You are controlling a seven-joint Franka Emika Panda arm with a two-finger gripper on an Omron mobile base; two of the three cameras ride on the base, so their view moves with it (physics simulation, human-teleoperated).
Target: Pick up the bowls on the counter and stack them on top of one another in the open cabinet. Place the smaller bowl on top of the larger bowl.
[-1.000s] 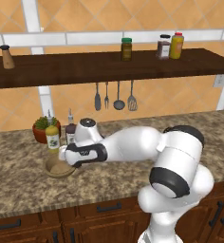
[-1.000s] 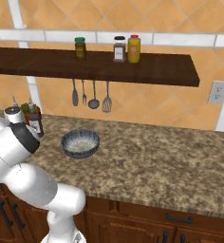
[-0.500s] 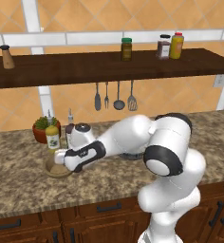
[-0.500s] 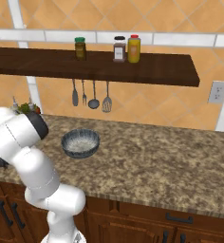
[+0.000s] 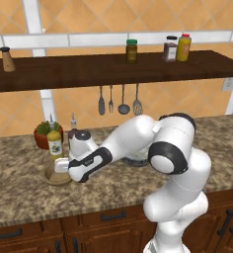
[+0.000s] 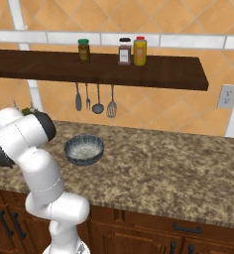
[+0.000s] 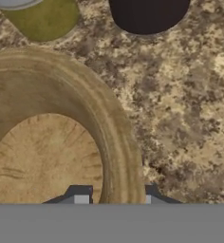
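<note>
The smaller bowl, tan and shallow, sits on the counter at the left, in front of the bottles. My gripper hangs low over its right edge. In the hand view the smaller bowl is very close, and my gripper is open with one fingertip inside the rim and the other outside. The larger bowl, dark blue-grey with a speckled inside, rests mid-counter; in the left base view the larger bowl is mostly hidden behind my arm. The open cabinet spans the wall above.
A plant pot, a yellow-green bottle and a dark-capped bottle stand right behind the tan bowl. Utensils hang under the shelf. Jars and shakers stand on the shelf.
The hand has sunk down and left onto the tan bowl's rim, and the elbow has swung over. Both bowls have stayed put.
</note>
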